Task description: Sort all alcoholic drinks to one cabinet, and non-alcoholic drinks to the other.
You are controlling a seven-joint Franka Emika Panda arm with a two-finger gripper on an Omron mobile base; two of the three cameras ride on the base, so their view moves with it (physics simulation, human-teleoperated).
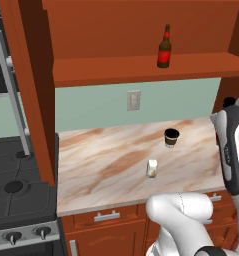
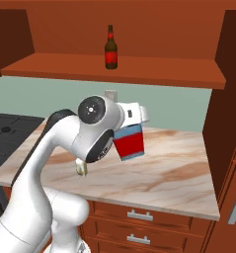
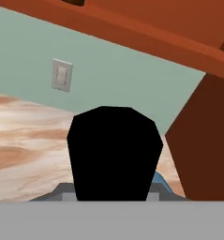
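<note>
The marbled counter (image 1: 106, 165) carries the lidded cup (image 1: 171, 137) and carton (image 1: 152, 168); the shelf (image 1: 116, 67) carries the brown bottle (image 1: 164, 47).

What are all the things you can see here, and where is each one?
Brown bottle: one, brown with red label, upright on the cabinet shelf.
Red bottle: one, red with blue shoulders and black cap, tilted, lifted above the counter.
Cup: one, dark brown with black lid, on the counter.
Carton: one, cream-white, on the counter nearer the front.
Outlet: one, pale, on the green wall.
Stove: one, dark, left of the counter.
Drawers: red-brown, metal handles, under the counter.
Gripper: one, shut on the red bottle.
</note>
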